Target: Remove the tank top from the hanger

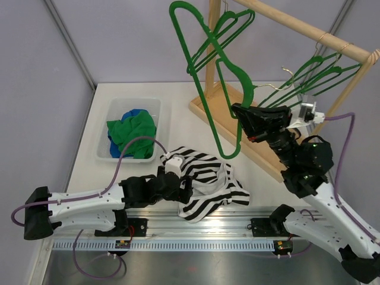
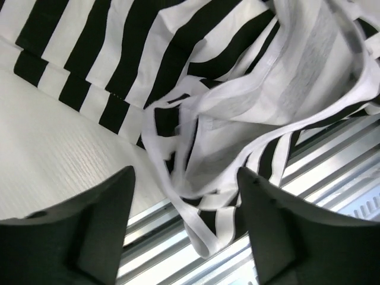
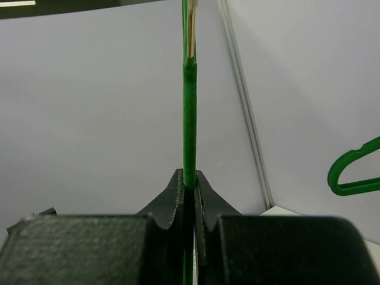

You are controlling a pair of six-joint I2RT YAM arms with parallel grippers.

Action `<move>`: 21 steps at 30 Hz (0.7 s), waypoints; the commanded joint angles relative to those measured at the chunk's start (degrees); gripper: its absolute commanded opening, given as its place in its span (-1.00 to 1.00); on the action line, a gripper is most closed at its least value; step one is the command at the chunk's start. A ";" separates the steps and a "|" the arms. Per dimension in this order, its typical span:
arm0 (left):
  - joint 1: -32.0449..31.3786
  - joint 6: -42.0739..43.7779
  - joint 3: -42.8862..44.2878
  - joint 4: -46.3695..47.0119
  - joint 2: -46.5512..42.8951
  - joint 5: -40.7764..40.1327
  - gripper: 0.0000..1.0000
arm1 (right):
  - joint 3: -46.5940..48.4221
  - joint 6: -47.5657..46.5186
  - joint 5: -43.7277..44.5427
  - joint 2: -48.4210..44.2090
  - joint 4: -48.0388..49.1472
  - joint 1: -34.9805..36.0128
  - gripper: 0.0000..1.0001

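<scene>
The striped tank top (image 1: 208, 178) lies crumpled on the white table (image 1: 172, 113) near its front edge, off the hanger, with its lower folds and a strap spilling over the aluminium rail (image 1: 196, 228) that carries the arm bases. The left gripper (image 1: 185, 191) sits at the garment's left side, just above it. In the left wrist view its two dark fingers (image 2: 89, 231) stand well apart with nothing pinched, and a loop of white strap lies on the cloth below the gap. The left arm stretches low and nearly flat along the front of the table, pointing right. The right arm rises from its base and bends back toward the middle. Its right gripper (image 3: 189, 185) is clenched on the thin bar of a green hanger (image 3: 189, 119), held bare in the air above the table. A wooden rack (image 1: 297, 25) with more green hangers (image 1: 314, 74) stands close behind the right arm. A clear bin (image 1: 119, 107) of green and blue clothes (image 1: 133, 133) sits well left of the rack, and bare tabletop lies between them, behind the tank top.
</scene>
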 commanded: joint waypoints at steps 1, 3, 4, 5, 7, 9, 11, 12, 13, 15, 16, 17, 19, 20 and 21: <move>-0.28 -0.44 3.47 -2.09 -4.82 -5.25 0.95 | 5.87 -1.31 7.69 -4.91 -23.47 0.46 -1.00; -0.28 0.36 6.45 -6.65 -6.74 -7.45 0.98 | 8.15 -0.88 12.96 -5.89 -33.83 0.46 -1.00; -0.28 0.62 7.60 -8.24 -7.28 -8.07 0.98 | 10.43 -0.87 14.46 -6.41 -36.57 0.46 -1.00; -0.28 0.71 9.78 -9.91 -7.81 -8.77 0.98 | 11.32 0.08 17.70 -6.68 -43.38 0.46 -1.00; -0.28 1.23 12.17 -14.48 -9.38 -9.92 0.98 | 13.43 1.75 21.40 -7.47 -47.83 0.46 -1.00; -0.28 1.41 15.41 -19.21 -10.18 -11.32 0.98 | 15.45 4.48 26.24 -6.60 -53.98 0.46 -1.00; -0.28 1.76 17.53 -22.39 -11.32 -12.20 0.98 | 19.93 6.15 29.58 -4.93 -61.42 0.37 -1.00; -0.28 1.77 19.19 -25.45 -11.67 -13.08 0.98 | 21.68 7.90 33.51 -3.79 -63.99 0.37 -1.00; -0.28 1.94 19.99 -26.79 -12.03 -13.35 0.98 | 23.18 8.52 35.38 -1.43 -66.11 0.37 -1.00; -0.28 2.47 21.14 -30.21 -13.17 -14.22 0.98 | 26.79 9.84 39.51 1.21 -70.43 0.46 -1.00; -0.28 2.64 21.75 -31.28 -13.43 -14.49 0.98 | 27.93 10.37 40.48 1.75 -71.22 0.46 -1.00; -0.28 2.82 21.93 -32.16 -14.13 -14.93 0.98 | 28.20 11.25 42.06 2.02 -71.84 0.37 -1.00; -0.28 3.34 21.76 -34.01 -14.84 -15.72 0.98 | 28.47 12.30 43.82 2.37 -71.93 0.37 -1.00; -0.37 3.70 21.58 -34.18 -15.28 -15.90 0.98 | 28.56 13.18 45.31 2.46 -72.10 0.46 -1.00; -0.28 4.31 21.23 -33.84 -16.15 -15.81 0.98 | 28.56 13.54 45.76 2.89 -72.11 0.37 -1.00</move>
